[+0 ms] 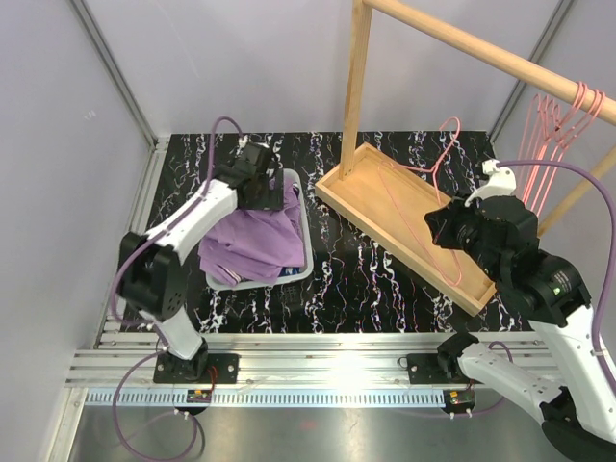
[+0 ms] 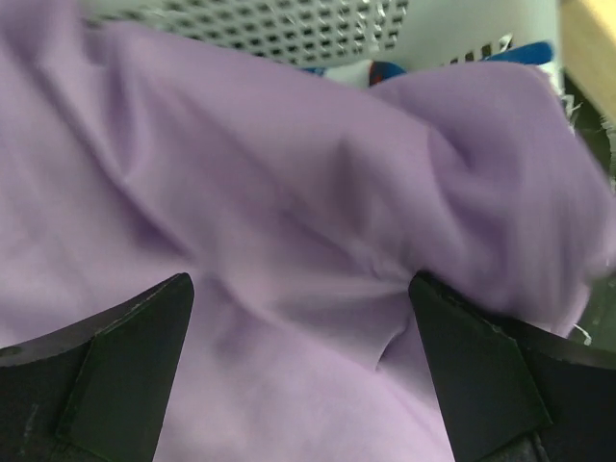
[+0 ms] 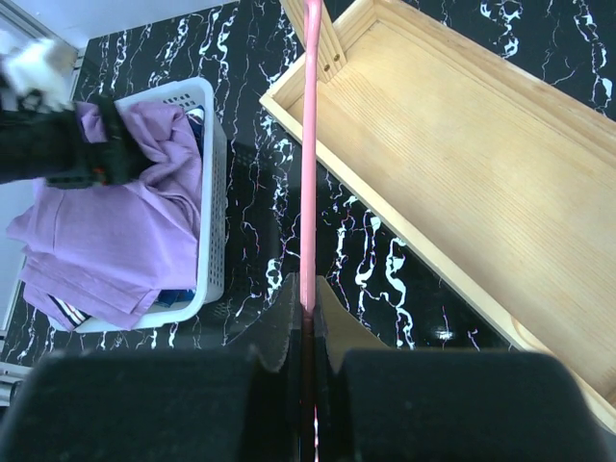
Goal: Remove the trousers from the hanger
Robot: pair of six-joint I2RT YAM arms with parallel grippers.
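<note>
Left gripper (image 2: 298, 289) stands wide open, holding nothing, low over the lilac trousers (image 2: 289, 173). I cannot tell from the wrist view whether its fingertips (image 2: 144, 337) touch the cloth or sit just above it. Right gripper (image 3: 308, 318) is clamped tight on the pink hanger (image 3: 310, 144), which carries no garment.

Task items: the lilac trousers lie heaped in the white basket (image 1: 306, 241), spilling over its near-left rim. The blue trousers (image 3: 176, 298) show only as slivers beneath them, at the basket's near edge and far right side. I judge both garments to be off the hanger, so the task looks close to done.

Step in hand, as I read it: clear the left arm from the basket. I would raise it straight up with the jaws kept wide, so that no fold catches on a finger and trails out. I would watch the overhanging cloth, which could slide off the rim if dragged. The hanger hangs above the wooden tray (image 3: 462, 164) and should be held steady until the left arm is clear.

Surface: black, white-veined worktop (image 1: 356, 279), with the basket at left and the tray lying on a slant at right.

Room: a wooden rail (image 1: 462, 43) on a post crosses above the tray, with spare pink hangers (image 1: 553, 135) at its far right. Pale walls close in the cell.
</note>
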